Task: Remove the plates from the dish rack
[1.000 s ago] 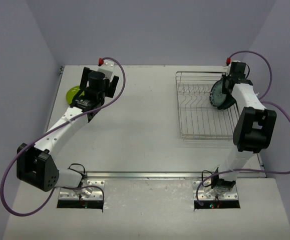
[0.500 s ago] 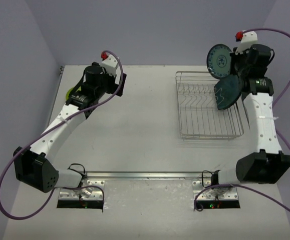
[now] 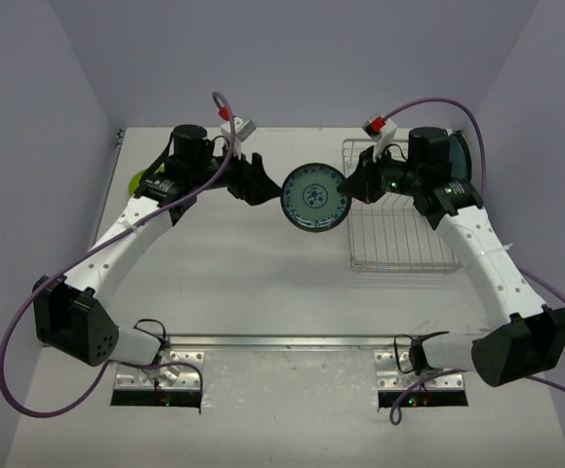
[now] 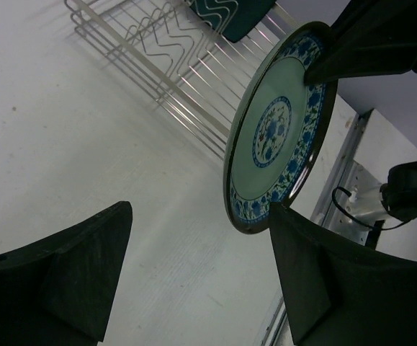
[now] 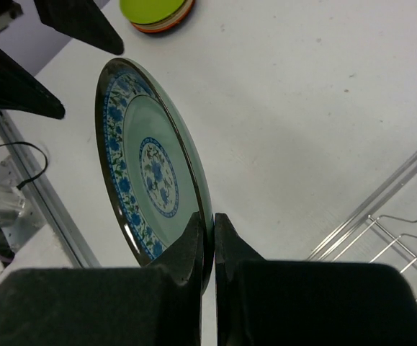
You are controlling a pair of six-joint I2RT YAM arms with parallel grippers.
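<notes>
The right tool (image 3: 350, 187) is clamped on the rim of the patterned plate (image 3: 314, 198), a round plate with a blue floral border and centre; in the right wrist view both fingers (image 5: 186, 249) pinch the plate edge with no visible gap. The plate is held on edge, well above the bench (image 3: 262, 283), its decorated face turned toward the overhead camera. It hangs just outside the left rim of the dish rack (image 3: 399, 249), between the two tools. The left tool (image 3: 262, 182) faces the opposite edge of the plate with its jaws wide apart. In the left wrist view the fingers (image 4: 86, 267) stand either side of the frame and the plate's lower rim lies close to the right-hand finger; whether they touch cannot be determined. The rack sits at the right far portion of the bench, its long sides running front to back. A dark-teal plate (image 4: 233, 13) stands in its tines at the far end. A stack of plates (image 3: 141, 180), yellow-green on top with orange below, rests near the left far corner of the bench, partly hidden behind the left arm. Bare bench surface shows beneath the held plate, from the stack across to the rack's left rim and forward to the metal rail (image 3: 292, 341) at the near edge. Walls enclose the bench at the left, right and far sides.
</notes>
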